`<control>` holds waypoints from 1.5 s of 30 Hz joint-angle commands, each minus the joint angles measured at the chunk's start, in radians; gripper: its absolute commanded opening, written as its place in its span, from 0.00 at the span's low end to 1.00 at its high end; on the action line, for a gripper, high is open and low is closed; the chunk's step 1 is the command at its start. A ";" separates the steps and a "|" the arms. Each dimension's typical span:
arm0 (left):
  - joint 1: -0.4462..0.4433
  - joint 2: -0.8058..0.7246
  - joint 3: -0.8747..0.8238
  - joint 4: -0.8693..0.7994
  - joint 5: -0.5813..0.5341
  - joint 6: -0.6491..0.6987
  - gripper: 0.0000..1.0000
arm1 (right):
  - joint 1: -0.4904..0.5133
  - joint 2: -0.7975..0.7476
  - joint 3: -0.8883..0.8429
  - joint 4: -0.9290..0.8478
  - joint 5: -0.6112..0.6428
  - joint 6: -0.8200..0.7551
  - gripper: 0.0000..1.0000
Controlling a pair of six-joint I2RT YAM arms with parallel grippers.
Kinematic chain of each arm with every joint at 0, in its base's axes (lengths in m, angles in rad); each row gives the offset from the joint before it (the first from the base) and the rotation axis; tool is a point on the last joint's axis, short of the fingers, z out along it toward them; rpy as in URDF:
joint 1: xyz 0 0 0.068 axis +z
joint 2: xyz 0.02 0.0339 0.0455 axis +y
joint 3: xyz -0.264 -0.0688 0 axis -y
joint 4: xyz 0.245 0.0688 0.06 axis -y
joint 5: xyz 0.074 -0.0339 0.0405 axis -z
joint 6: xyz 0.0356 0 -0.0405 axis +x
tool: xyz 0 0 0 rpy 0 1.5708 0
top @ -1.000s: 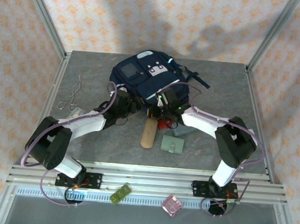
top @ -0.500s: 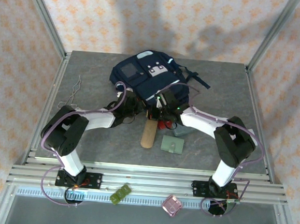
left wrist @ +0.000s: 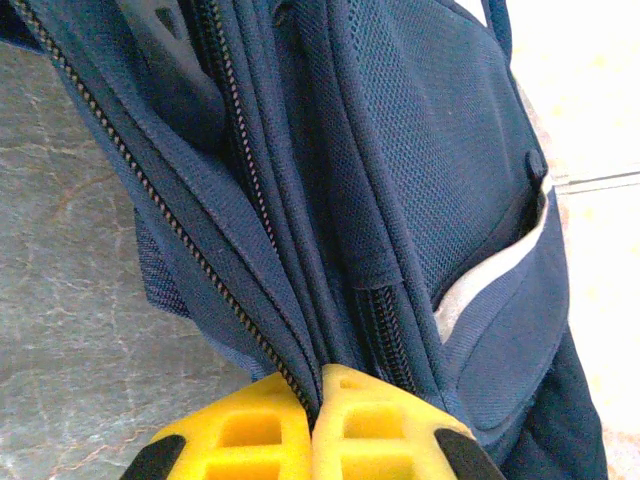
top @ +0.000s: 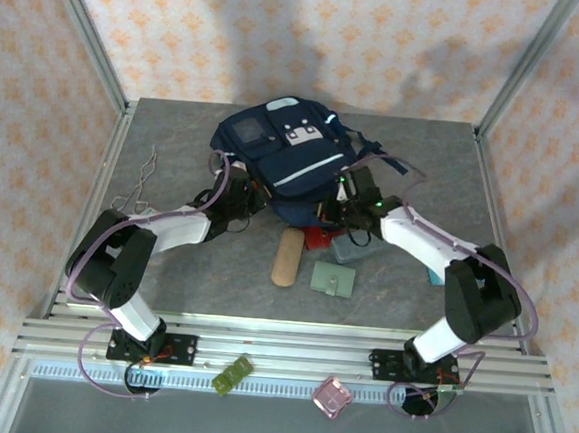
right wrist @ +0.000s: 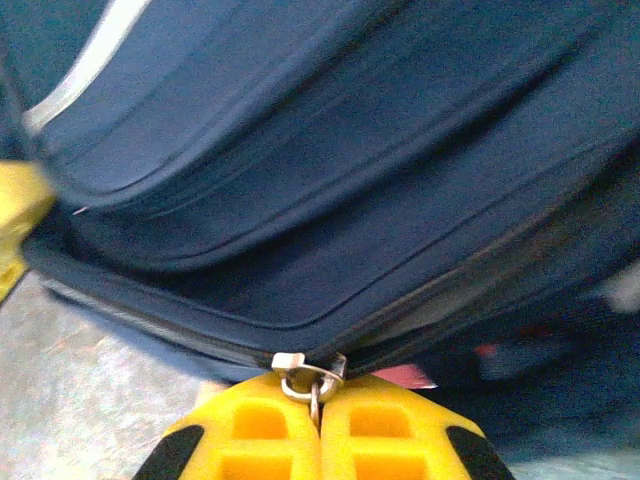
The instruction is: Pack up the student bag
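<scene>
Top external: right tool [top: 340, 192] now farther right.

Student bag [top: 284, 156] is lying far-centre on the worktop [top: 432, 188]. Left fingers [left wrist: 295, 425] are biting its near-left seam; right fingers [right wrist: 295, 425] are pinching the zip pull [right wrist: 310, 372] at its near-right edge. Roller [top: 288, 259] and flat pouch [top: 334, 279] are lying just before the bag, pouch on the right. Wire tool [top: 142, 180] is sitting well left. Small block [top: 232, 374] and small box [top: 332, 394] are resting at the near rail [top: 286, 387].
</scene>
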 commanded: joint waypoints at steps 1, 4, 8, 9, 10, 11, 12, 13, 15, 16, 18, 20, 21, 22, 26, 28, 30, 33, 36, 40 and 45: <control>0.051 -0.026 0.017 -0.051 -0.101 0.067 0.00 | -0.091 -0.059 -0.031 -0.114 0.167 -0.027 0.00; 0.048 0.001 0.054 -0.073 -0.079 0.077 0.00 | -0.092 -0.086 -0.029 -0.116 0.140 -0.044 0.00; 0.036 0.030 0.116 -0.099 -0.079 0.104 0.00 | -0.083 -0.168 -0.064 -0.087 0.033 -0.039 0.00; 0.034 0.044 0.138 -0.112 -0.077 0.112 0.00 | -0.076 -0.192 -0.069 -0.084 0.013 -0.033 0.00; 0.035 0.060 0.162 -0.128 -0.075 0.118 0.00 | -0.064 -0.214 -0.070 -0.082 -0.008 -0.029 0.00; 0.034 0.074 0.183 -0.137 -0.075 0.124 0.00 | -0.050 -0.228 -0.067 -0.079 -0.027 -0.024 0.00; 0.035 0.091 0.205 -0.145 -0.076 0.133 0.00 | -0.025 -0.242 -0.064 -0.074 -0.043 -0.014 0.00; 0.035 0.109 0.230 -0.154 -0.078 0.141 0.00 | 0.003 -0.247 -0.059 -0.063 -0.058 -0.005 0.00; 0.038 0.152 0.285 -0.179 -0.079 0.157 0.00 | 0.065 -0.236 -0.042 -0.040 -0.084 0.014 0.00; 0.041 0.174 0.322 -0.196 -0.081 0.164 0.00 | 0.093 -0.217 -0.029 -0.025 -0.092 0.028 0.00; 0.050 0.207 0.376 -0.218 -0.094 0.171 0.00 | 0.142 -0.173 -0.008 0.019 -0.120 0.052 0.00; 0.067 0.229 0.413 -0.218 -0.093 0.164 0.00 | 0.177 -0.124 0.014 0.072 -0.135 0.076 0.00; 0.080 0.238 0.431 -0.218 -0.088 0.161 0.00 | 0.189 -0.096 0.030 0.098 -0.137 0.089 0.00; 0.093 0.241 0.445 -0.218 -0.081 0.158 0.00 | 0.196 -0.065 0.048 0.121 -0.135 0.105 0.00; 0.121 0.192 0.447 -0.226 -0.067 0.165 0.32 | 0.206 0.037 0.124 0.179 -0.139 0.140 0.00; 0.120 0.142 0.413 -0.236 -0.058 0.171 0.43 | 0.205 0.075 0.156 0.188 -0.133 0.142 0.00; 0.118 0.087 0.363 -0.241 -0.044 0.171 0.47 | 0.205 0.100 0.178 0.192 -0.128 0.140 0.00; 0.110 -0.008 0.244 -0.229 -0.029 0.153 0.53 | 0.205 0.141 0.209 0.197 -0.141 0.138 0.00; 0.082 -0.082 0.146 -0.223 -0.019 0.127 0.57 | 0.205 0.173 0.230 0.202 -0.151 0.139 0.00; 0.026 -0.113 0.085 -0.238 -0.050 0.112 0.65 | 0.208 0.196 0.235 0.219 -0.173 0.144 0.00; 0.001 -0.041 0.093 -0.206 -0.034 0.078 0.66 | 0.223 0.205 0.231 0.225 -0.185 0.138 0.00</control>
